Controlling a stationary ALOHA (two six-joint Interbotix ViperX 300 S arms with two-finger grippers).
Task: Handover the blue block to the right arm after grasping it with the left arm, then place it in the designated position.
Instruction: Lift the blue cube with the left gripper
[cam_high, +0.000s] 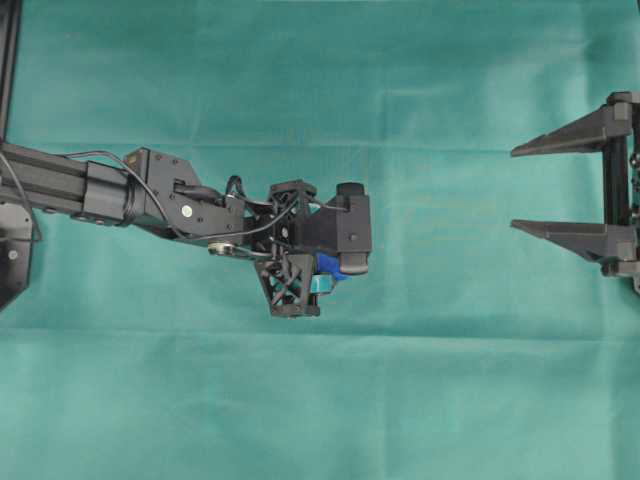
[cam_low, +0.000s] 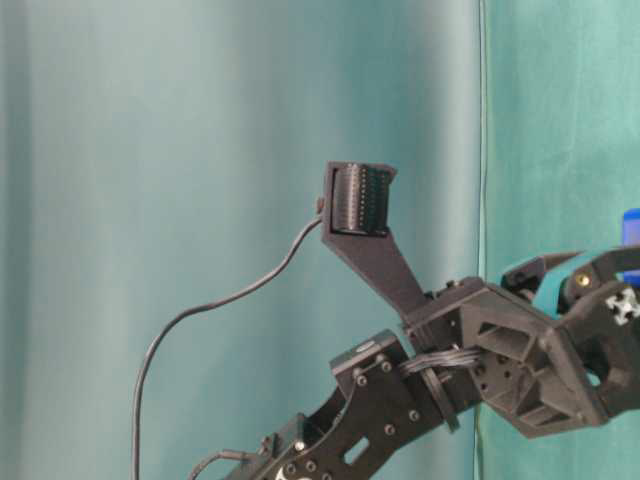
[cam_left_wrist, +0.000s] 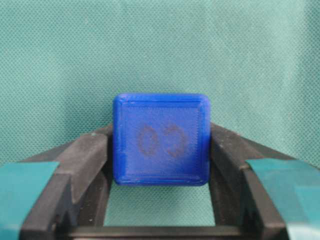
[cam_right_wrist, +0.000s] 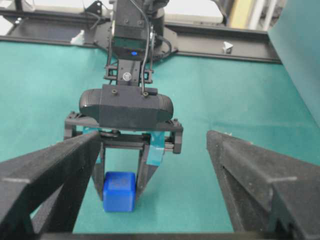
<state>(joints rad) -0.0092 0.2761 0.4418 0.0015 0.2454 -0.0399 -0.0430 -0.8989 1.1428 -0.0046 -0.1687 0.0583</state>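
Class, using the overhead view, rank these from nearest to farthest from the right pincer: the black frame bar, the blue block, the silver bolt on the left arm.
From the right pincer, at the right edge:
1. the blue block, near the middle, under the left arm's tip.
2. the silver bolt, further left on the left arm.
3. the black frame bar, at the far left edge.

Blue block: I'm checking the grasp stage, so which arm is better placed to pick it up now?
Left. Its end effector brackets the blue block, fingers beside both sides. The right end effector waits open, far across the cloth.
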